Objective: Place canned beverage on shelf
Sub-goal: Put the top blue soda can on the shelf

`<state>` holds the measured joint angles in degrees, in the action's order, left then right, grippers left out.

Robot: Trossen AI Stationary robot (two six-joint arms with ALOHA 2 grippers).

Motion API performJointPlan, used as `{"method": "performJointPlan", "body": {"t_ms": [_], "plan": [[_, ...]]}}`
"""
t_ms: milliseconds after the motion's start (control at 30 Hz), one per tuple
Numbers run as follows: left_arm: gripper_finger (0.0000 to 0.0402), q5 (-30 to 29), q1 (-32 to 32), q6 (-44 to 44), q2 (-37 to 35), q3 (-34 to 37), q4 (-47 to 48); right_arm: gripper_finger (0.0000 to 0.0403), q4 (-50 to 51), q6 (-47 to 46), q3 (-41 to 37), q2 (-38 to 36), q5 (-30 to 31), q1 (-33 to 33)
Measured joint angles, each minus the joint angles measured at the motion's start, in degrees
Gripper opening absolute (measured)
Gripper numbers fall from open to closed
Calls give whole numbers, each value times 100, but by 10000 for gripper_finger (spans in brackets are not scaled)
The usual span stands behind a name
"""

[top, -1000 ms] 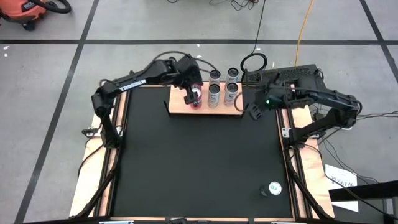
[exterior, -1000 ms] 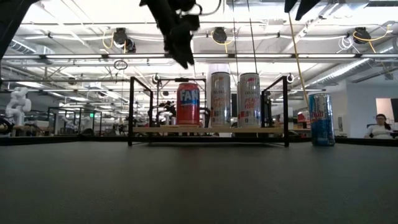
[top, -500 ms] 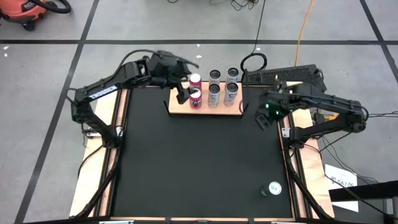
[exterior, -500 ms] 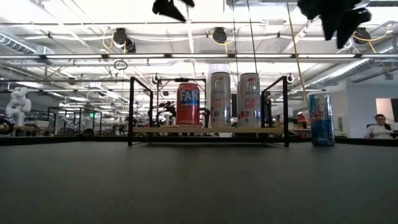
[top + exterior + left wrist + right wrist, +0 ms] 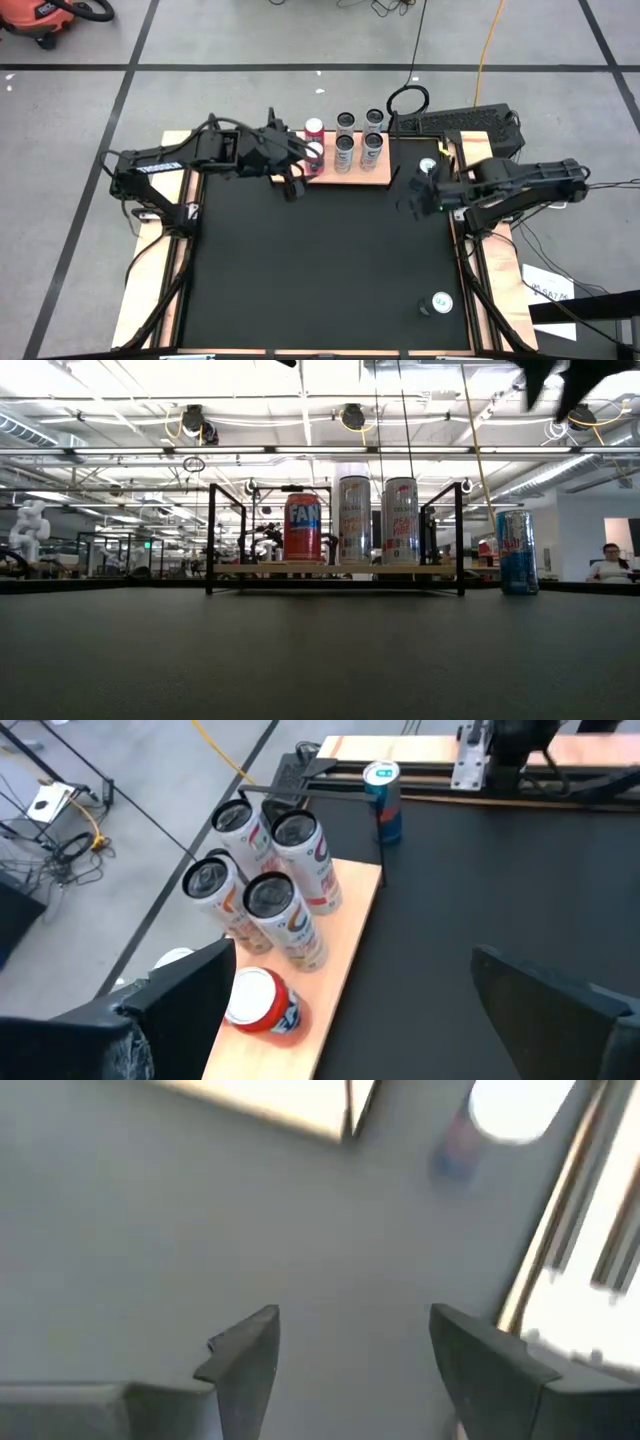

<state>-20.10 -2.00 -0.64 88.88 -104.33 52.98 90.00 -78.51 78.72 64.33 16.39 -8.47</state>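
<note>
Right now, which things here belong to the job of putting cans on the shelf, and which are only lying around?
Belongs to the job:
shelf
two red cans on it
four silver cans on it
blue can on the table beside the shelf
can near the front edge
left gripper
right gripper

Lying around:
keyboard
yellow cable

The little light-wood shelf (image 5: 345, 172) with black corner posts already has six upright cans on it, while a blue can (image 5: 428, 169) stands just off its right end.
</note>
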Motion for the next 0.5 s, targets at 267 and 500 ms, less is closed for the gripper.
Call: {"method": "performJointPlan", "body": {"t_ms": [267,500], "plan": [[397,-8,128,-411,0,0,74,266,-114,1692,-60,7,609,1535],[397,-85,264,-858,0,-1,183,317,-301,2118,-550,30,585,2927]]}}
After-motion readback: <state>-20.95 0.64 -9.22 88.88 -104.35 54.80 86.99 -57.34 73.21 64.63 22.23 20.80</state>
